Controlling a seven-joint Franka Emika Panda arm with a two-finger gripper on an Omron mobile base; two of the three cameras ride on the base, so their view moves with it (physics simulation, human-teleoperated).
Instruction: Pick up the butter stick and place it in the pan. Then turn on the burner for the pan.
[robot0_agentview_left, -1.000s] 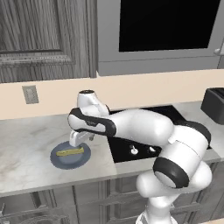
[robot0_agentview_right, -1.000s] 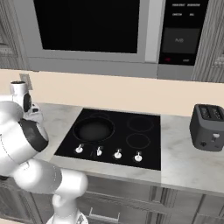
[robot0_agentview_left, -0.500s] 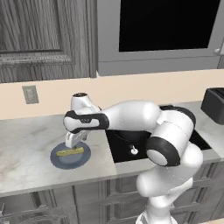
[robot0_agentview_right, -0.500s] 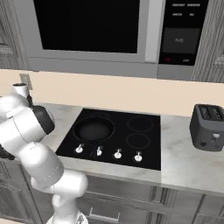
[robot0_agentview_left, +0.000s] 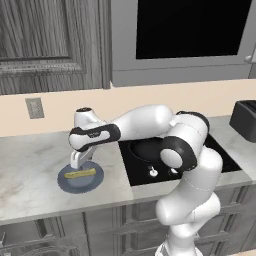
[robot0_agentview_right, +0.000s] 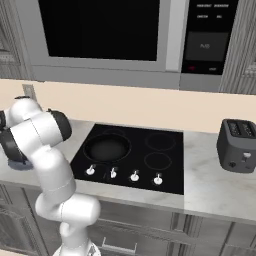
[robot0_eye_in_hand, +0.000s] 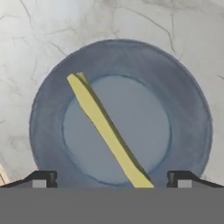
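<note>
Two fingers (robot0_eye_in_hand: 109, 179) spread wide, holding nothing, hanging just above the butter stick (robot0_eye_in_hand: 107, 131), which lies diagonally across the blue-grey plate (robot0_eye_in_hand: 183, 109). Plate sits on the marbled grey worktop (robot0_agentview_left: 30, 165) toward its front edge, left of the black cooktop (robot0_agentview_right: 165, 172). Pan (robot0_agentview_right: 106, 148) sits on the cooktop's front-left burner (robot0_agentview_right: 97, 137), silver knobs (robot0_agentview_right: 124, 174) along the front edge. Toaster (robot0_agentview_right: 236, 145) stands at the worktop's right end, clearest in the right base view. Left base view shows a wall outlet (robot0_agentview_left: 34, 107) above the plate, dark wood cabinets overhead.
</note>
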